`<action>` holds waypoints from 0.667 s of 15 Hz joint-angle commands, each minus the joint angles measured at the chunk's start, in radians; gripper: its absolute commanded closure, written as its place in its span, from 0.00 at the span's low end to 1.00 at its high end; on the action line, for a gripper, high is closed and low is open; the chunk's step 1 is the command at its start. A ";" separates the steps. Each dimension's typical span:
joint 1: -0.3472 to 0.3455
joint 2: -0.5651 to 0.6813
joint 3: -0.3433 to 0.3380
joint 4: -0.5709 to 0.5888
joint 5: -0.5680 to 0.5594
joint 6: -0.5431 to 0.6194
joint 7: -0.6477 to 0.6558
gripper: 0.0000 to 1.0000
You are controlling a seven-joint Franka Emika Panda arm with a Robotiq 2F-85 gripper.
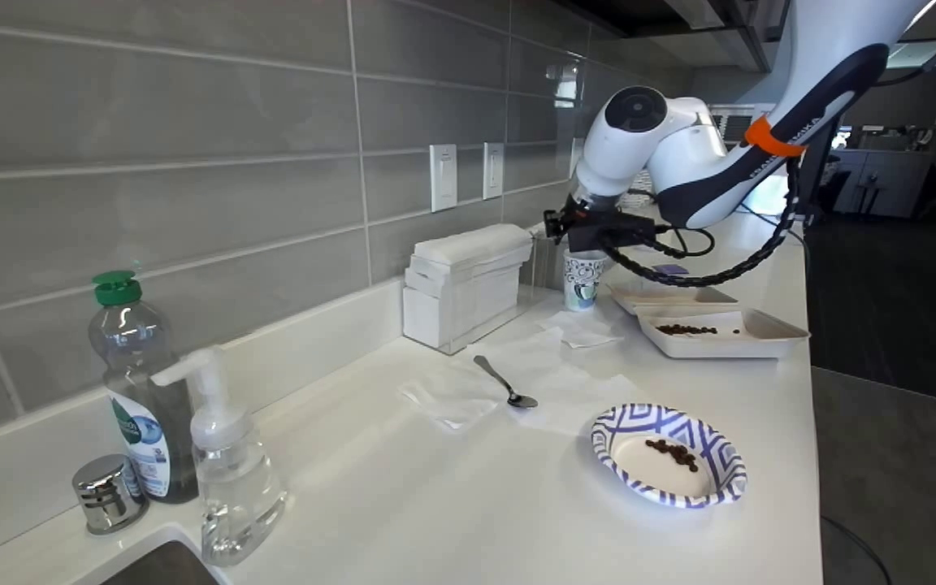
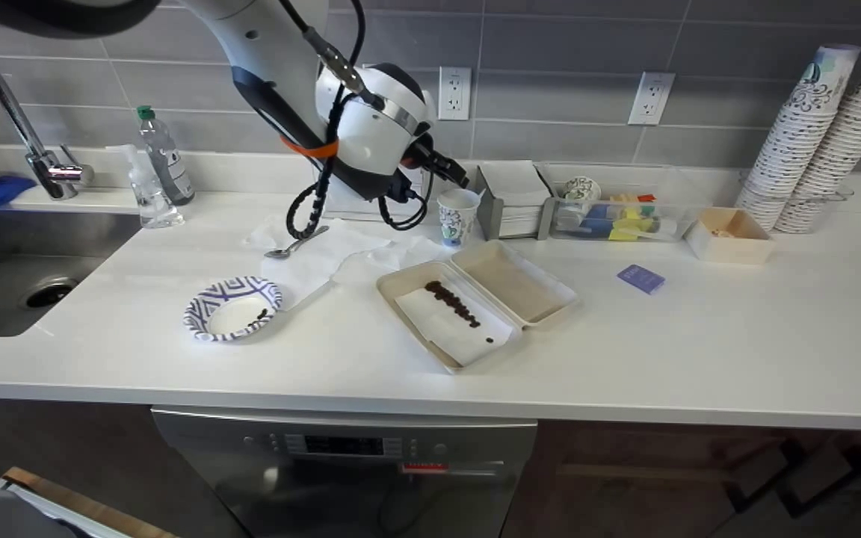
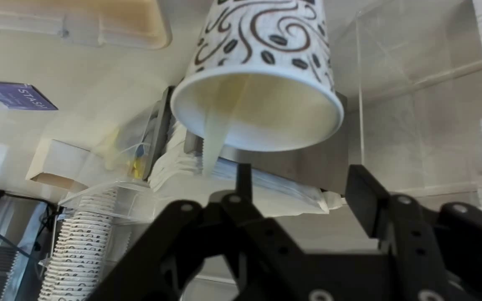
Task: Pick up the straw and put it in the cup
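The white paper cup (image 1: 582, 280) with the blue-green pattern stands upright on the counter, in an exterior view here and in the other exterior angle too (image 2: 457, 217). In the wrist view the cup (image 3: 262, 79) shows its open mouth towards the jaws. A pale translucent straw (image 3: 217, 136) stands inside it, leaning on the rim, its end sticking out past the rim. I cannot make out the straw in the exterior views. My gripper (image 3: 301, 184) is open, with nothing between its fingers; it is just above the cup (image 2: 445, 166), apart from the straw.
A white napkin box (image 1: 468, 284) stands beside the cup at the wall. A napkin holder (image 2: 514, 198) and a clear bin (image 2: 617, 217) flank it. An open takeout box (image 2: 475, 306), a spoon (image 1: 509, 386), a patterned bowl (image 1: 626, 431) and loose napkins (image 1: 468, 398) lie in front.
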 commanded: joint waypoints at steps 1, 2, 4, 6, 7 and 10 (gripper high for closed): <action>0.004 -0.071 0.007 -0.069 0.027 -0.027 -0.008 0.70; 0.003 -0.097 0.012 -0.094 0.052 -0.038 -0.030 0.77; -0.007 -0.180 0.032 -0.174 0.155 -0.061 -0.117 0.92; -0.009 -0.270 0.052 -0.264 0.326 -0.099 -0.269 1.00; -0.006 -0.316 0.060 -0.300 0.410 -0.129 -0.344 1.00; -0.077 -0.430 0.177 -0.411 0.650 -0.242 -0.544 0.74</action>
